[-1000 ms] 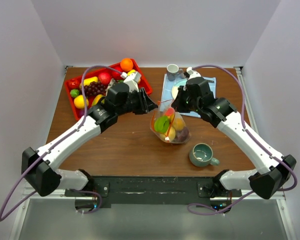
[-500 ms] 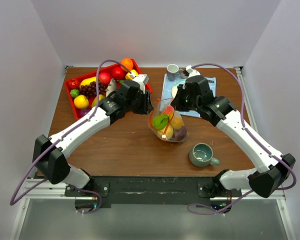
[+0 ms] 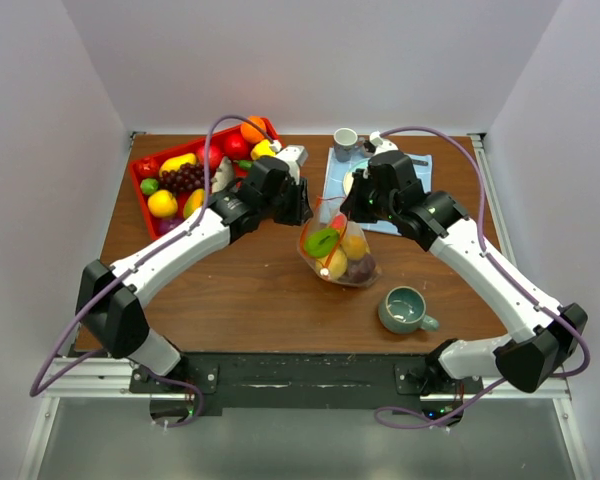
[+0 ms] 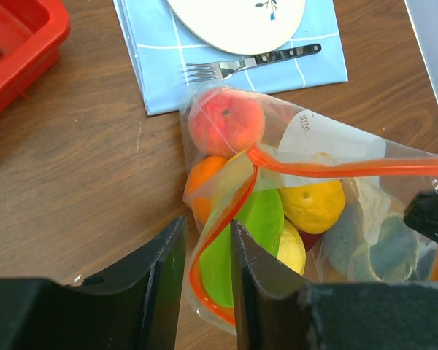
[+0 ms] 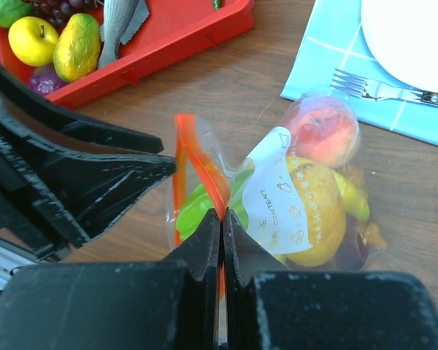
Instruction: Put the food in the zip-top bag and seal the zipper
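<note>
The clear zip-top bag [image 3: 336,252] lies mid-table with food inside: a peach [image 4: 226,120], an orange [image 4: 203,182], a green piece [image 4: 252,233] and a lemon [image 4: 314,204]. Its orange-red zipper [image 4: 328,171] curves open across the top. My left gripper [image 4: 206,237] is open, its jaws astride the zipper's left bend without pinching it. My right gripper [image 5: 220,215] is shut on the zipper [image 5: 186,146] at its other end. In the top view the left gripper [image 3: 302,208] and right gripper [image 3: 350,212] flank the bag's mouth. The white slider shows at the bag's lower front.
A red tray [image 3: 143,203] with more toy fruit stands at the back left, close behind my left arm. A blue napkin [image 3: 335,190] with a plate and fork, and a small cup [image 3: 346,140], lie at the back. A green mug [image 3: 405,308] stands front right of the bag.
My left arm has moved down a little and turned beside the bag, and its open jaws now straddle the zipper. The right gripper has kept its hold, barely moving.
</note>
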### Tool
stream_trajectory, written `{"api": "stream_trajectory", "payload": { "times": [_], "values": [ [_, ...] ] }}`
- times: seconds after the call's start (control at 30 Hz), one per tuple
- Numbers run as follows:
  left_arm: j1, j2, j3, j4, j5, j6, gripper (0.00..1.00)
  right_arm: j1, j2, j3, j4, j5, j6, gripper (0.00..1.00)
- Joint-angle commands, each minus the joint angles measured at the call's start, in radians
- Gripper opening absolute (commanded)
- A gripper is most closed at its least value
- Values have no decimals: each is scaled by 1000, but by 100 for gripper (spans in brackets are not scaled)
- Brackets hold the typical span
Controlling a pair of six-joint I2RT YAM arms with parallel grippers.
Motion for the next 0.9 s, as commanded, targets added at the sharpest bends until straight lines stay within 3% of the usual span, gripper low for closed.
{"api": "stream_trajectory", "payload": {
  "times": [0.0,0.27,0.37,0.4,0.43,0.57,0.63,0.73,0.87],
  "values": [
    [-12,32,43,41,3,23,34,6,-5,44,43,-10,7,0],
    [-16,49,68,36,-14,19,30,8,-5,33,43,-5,5,0],
    [-16,62,91,35,4,29,19,6,-3,33,46,-7,2,0],
    [-16,75,105,18,11,33,4,6,-2,32,46,-10,2,0],
    [-16,83,124,-3,2,36,0,6,1,32,48,-4,-1,0],
    [4,79,195,-86,49,-3,0,8,14,15,59,1,-16,0],
    [89,60,180,-65,215,-88,0,6,18,0,72,1,-30,0],
    [194,31,131,-42,337,-187,0,6,8,-34,77,29,-47,0],
    [218,-45,62,24,394,-308,0,6,-11,-47,82,75,-83,0]
  ]
}}
